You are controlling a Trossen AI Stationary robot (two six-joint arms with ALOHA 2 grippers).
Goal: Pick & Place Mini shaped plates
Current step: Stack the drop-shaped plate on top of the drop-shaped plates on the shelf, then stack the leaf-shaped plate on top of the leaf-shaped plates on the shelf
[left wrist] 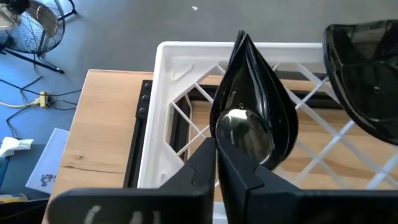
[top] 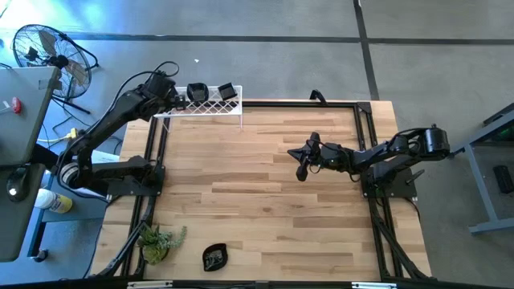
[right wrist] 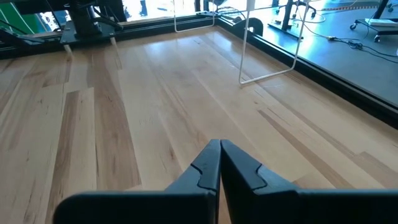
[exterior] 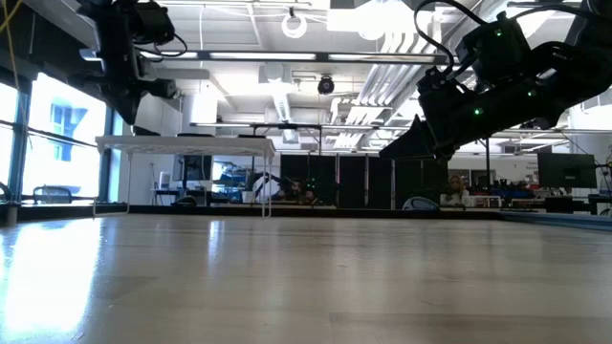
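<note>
Here, the left gripper (left wrist: 217, 163), at the table's eleven o'clock over the white rack (left wrist: 180, 62), pinches a teardrop plate (left wrist: 252, 112); the right gripper (right wrist: 219, 163), toward two o'clock, is closed and empty.

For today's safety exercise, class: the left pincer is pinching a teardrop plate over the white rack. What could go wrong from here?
1. The left pincer grips only the rounded end of the glossy teardrop plate, so it might slip or pivot.
2. Another black plate sits close by on the white lattice rack; swinging could knock it.
3. The rack stands at the table's far edge, so a dropped plate may fall to the floor.
</note>
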